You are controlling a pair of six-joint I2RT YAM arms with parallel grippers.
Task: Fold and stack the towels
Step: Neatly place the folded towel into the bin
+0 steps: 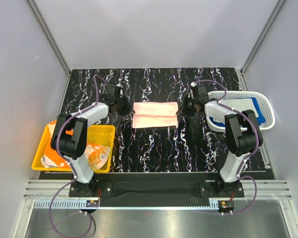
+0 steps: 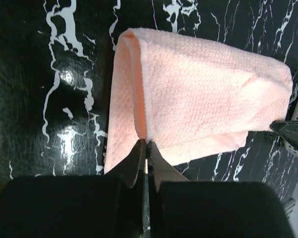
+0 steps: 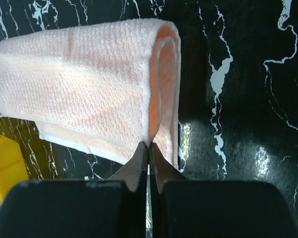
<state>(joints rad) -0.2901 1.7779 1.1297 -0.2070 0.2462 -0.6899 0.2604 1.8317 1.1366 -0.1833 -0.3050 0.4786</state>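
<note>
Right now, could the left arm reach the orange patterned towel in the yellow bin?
Probably not yet: the left gripper is shut on the pink towel. The orange towel lies exposed in the bin beside the arm's base.

Table (image 1: pixel 154 148): pink towel (image 1: pixel 155 114), seemingly bin (image 1: pixel 102 128), basket (image 1: pixel 269 106)

Count coming in: two grippers, the left gripper (image 2: pixel 146 148) and the right gripper (image 3: pixel 148 148). One pale pink towel (image 1: pixel 155 114) out on the surface (image 1: pixel 154 148). One yellow bin (image 1: pixel 103 129), with one orange-and-white towel (image 1: pixel 97 154) showing. One white perforated basket (image 1: pixel 238 93), one pale grey-white towel on top of one royal blue towel (image 1: pixel 257 110) visible inside. Further cloths in either container can't be counted.
</note>
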